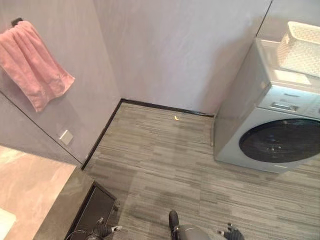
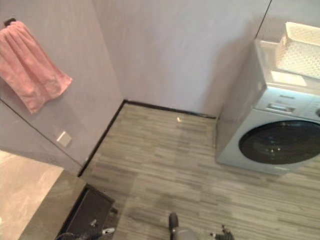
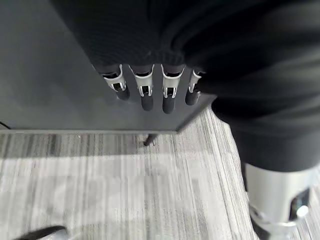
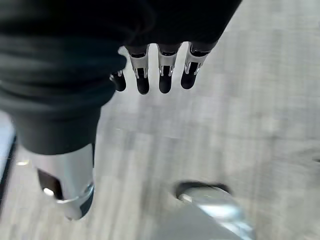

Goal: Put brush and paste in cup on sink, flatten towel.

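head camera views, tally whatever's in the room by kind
pink towel hanging on the wall hook: 1
white front-loading washing machine: 1
white perforated plastic basket on top of the washing machine: 1
dark cabinet under the stone counter: 1
small pale wall plate: 1
total: 5

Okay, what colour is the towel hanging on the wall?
Pink. The towel hangs bunched from a dark hook, showing best in the left eye view.
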Controlling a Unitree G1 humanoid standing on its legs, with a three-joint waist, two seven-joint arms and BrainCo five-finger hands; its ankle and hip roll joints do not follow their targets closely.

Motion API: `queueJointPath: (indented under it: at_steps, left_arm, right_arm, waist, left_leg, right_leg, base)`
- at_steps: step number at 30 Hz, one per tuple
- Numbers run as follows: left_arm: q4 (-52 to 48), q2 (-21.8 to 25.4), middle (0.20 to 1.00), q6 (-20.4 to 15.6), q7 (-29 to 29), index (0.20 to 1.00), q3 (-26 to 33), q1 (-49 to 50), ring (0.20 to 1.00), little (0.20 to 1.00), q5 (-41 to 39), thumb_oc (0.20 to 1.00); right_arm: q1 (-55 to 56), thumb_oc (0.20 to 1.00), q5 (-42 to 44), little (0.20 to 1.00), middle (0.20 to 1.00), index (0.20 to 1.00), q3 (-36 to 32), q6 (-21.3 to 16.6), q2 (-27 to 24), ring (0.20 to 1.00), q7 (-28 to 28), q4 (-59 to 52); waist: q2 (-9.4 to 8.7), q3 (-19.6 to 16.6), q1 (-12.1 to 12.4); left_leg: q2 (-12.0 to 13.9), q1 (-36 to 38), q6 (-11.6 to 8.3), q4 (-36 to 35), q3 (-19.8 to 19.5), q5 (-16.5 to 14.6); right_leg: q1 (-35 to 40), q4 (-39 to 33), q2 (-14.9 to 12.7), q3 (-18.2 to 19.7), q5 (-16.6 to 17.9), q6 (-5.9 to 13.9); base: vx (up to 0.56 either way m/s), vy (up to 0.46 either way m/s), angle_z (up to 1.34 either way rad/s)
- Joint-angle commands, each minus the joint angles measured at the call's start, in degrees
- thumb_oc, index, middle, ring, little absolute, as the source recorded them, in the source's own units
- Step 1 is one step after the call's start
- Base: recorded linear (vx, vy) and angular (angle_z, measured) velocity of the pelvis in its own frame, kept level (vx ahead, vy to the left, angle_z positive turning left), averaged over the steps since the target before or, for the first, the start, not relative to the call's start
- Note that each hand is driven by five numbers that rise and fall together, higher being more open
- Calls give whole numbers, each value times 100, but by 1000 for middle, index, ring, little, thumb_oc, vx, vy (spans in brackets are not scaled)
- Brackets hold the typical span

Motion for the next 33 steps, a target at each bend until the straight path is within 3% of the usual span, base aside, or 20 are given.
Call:
queueJointPath:
  at_steps: [1, 2, 3, 6, 7, 8, 10, 11, 13, 14, 16, 18, 19, 20, 21, 22, 26, 33]
  left_arm:
    - [-422, 189, 1000, -112, 236, 1000, 114, -493, 1000, 1000, -648, 1000]
    - [-422, 192, 1000, -112, 235, 1000, 115, -494, 1000, 1000, -649, 1000]
    - [-535, 159, 1000, -173, 293, 1000, 88, -553, 1000, 1000, -767, 1000]
    - [-535, 159, 1000, -173, 293, 1000, 88, -553, 1000, 1000, -767, 1000]
    - [-544, 79, 1000, -149, 245, 1000, 21, -541, 1000, 1000, -608, 1000]
    - [-492, 89, 1000, -123, 187, 1000, 96, -434, 1000, 1000, -582, 1000]
    - [-391, 122, 1000, -114, 152, 1000, 149, -359, 1000, 1000, -535, 1000]
    - [-317, 146, 1000, -99, 132, 1000, 190, -332, 1000, 1000, -515, 1000]
    - [-246, 194, 1000, -83, 83, 1000, 285, -232, 1000, 1000, -551, 1000]
    - [-174, 238, 1000, -62, 66, 1000, 342, -217, 1000, 1000, -530, 1000]
    - [-169, 269, 1000, -42, 44, 1000, 361, -201, 1000, 1000, -519, 1000]
    - [-153, 291, 1000, -42, 29, 1000, 350, -256, 1000, 1000, -529, 1000]
    - [-111, 308, 1000, -53, 17, 1000, 324, -314, 1000, 1000, -523, 1000]
    - [-69, 303, 1000, -78, -10, 1000, 254, -362, 1000, 1000, -459, 1000]
    - [-57, 293, 1000, -93, -10, 1000, 214, -382, 1000, 1000, -438, 1000]
    - [22, 308, 1000, -69, 33, 1000, 175, -461, 1000, 1000, -306, 1000]
    - [-54, 325, 1000, -145, 38, 1000, 89, -399, 1000, 1000, -295, 1000]
    - [-112, 431, 1000, -218, 138, 1000, 102, -364, 1000, 1000, -323, 1000]
  right_arm:
    - [-406, 1000, 39, 1000, 1000, 1000, -28, -121, -382, 1000, -243, -322]
    - [-407, 1000, 39, 1000, 1000, 1000, -27, -120, -379, 1000, -243, -322]
    - [-502, 1000, 181, 1000, 1000, 1000, -55, -167, -347, 1000, -297, -503]
    - [-502, 1000, 181, 1000, 1000, 1000, -55, -167, -347, 1000, -297, -503]
    - [-502, 1000, -238, 1000, 1000, 1000, 78, -156, -410, 1000, -336, -625]
    - [-551, 1000, -350, 1000, 1000, 1000, 111, -91, -349, 1000, -279, -675]
    - [-561, 1000, -499, 1000, 1000, 1000, 180, -87, -279, 1000, -233, -670]
    - [-540, 1000, -542, 1000, 1000, 1000, 151, -102, -257, 1000, -192, -671]
    - [-470, 1000, -509, 1000, 1000, 1000, 109, -86, -229, 1000, -70, -738]
    - [-430, 1000, -525, 1000, 1000, 1000, 121, -84, -213, 1000, -7, -929]
    - [-416, 1000, -569, 1000, 1000, 1000, 152, -97, -223, 1000, -13, -998]
    - [-355, 1000, -628, 1000, 1000, 1000, 240, -97, -251, 1000, 38, -1097]
    - [-332, 1000, -653, 1000, 1000, 1000, 296, -104, -281, 1000, 60, -1134]
    - [-289, 1000, -663, 1000, 1000, 1000, 344, -120, -334, 1000, 65, -1221]
    - [-245, 1000, -671, 1000, 1000, 1000, 391, -113, -352, 1000, 82, -1299]
    - [-225, 1000, -728, 1000, 1000, 1000, 398, -133, -477, 1000, 30, -1498]
    - [-154, 1000, -836, 1000, 1000, 1000, 585, -126, -486, 1000, 167, -1744]
    - [-306, 1000, -930, 1000, 1000, 1000, 842, -245, -640, 1000, 207, -2076]
  waist:
    - [-224, 559, 196]
    - [-239, 550, 190]
    - [-271, 547, 339]
    - [-273, 544, 339]
    - [-141, 421, 738]
    - [-197, 351, 841]
    - [-311, 240, 871]
    - [-346, 195, 849]
    - [-316, 259, 787]
    - [-226, 300, 720]
    - [-189, 338, 640]
    - [-170, 406, 484]
    - [-195, 445, 425]
    - [-221, 490, 298]
    - [-263, 527, 252]
    - [-328, 590, 148]
    - [-504, 567, 269]
    - [-584, 636, 440]
  left_leg:
    - [-1, 247, 183, -1127, 614, 1236]
    - [-17, 241, 184, -1145, 614, 1255]
    - [97, -509, 208, -1836, 1266, 983]
    - [96, -511, 208, -1838, 1267, 985]
    - [-170, -740, 297, -4310, 1938, 1183]
    - [-337, -633, 413, -4275, 1914, 1128]
    - [-574, -391, 581, -4470, 1801, 1045]
    - [-633, -294, 646, -4538, 1883, 999]
    - [-687, -25, 784, -4593, 1741, 882]
    - [-618, 208, 852, -4596, 1618, 734]
    - [-639, 389, 865, -4577, 1436, 674]
    - [-703, 736, 804, -4626, 1041, 618]
    - [-757, 832, 762, -4597, 852, 544]
    - [-883, 940, 737, -4534, 540, 440]
    - [-948, 1021, 706, -4499, 382, 399]
    - [-987, 1082, 693, -4381, 148, 299]
    - [-1006, 890, 580, -4265, 44, 325]
    - [-987, 570, 489, -4320, -138, 403]
  right_leg:
    - [708, -442, -253, 488, -28, 721]
    - [698, -445, -269, 487, -23, 723]
    - [1028, -485, -323, 420, -249, 755]
    - [1024, -485, -325, 421, -249, 755]
    - [1930, -598, -119, 414, -730, 890]
    - [2126, -443, -238, 503, -758, 998]
    - [2062, -124, -405, 561, -447, 1201]
    - [1913, 402, -471, 552, -24, 1373]
    - [1515, 1465, -610, 523, 583, 1548]
    - [1203, 1990, -575, 450, 585, 1504]
    - [894, 2092, -530, 455, 372, 1436]
    - [504, 1366, -242, 638, -186, 1281]
    - [384, 782, -307, 723, -216, 1266]
    - [145, 80, -236, 1243, -112, 1278]
    - [140, -82, -220, 1442, 15, 1355]
    - [106, -116, -116, 1894, 78, 1443]
    - [418, -336, -235, 1493, 217, 1332]
    - [423, -449, -265, 1158, 172, 1233]
  base:
    - [441, -242, -3]
    - [527, -142, -43]
    - [284, -66, -33]
    - [389, 28, -7]
    - [1219, 257, -55]
    - [1357, 323, 7]
    - [534, 257, -4]
    - [418, 288, -67]
    - [411, 315, -4]
    - [328, 231, 13]
    - [314, 98, 17]
    - [403, 18, 119]
    - [418, -63, 109]
    - [363, -69, 121]
    - [355, -99, 109]
    - [237, -98, 142]
    - [89, -127, 157]
    - [-8, -84, 20]
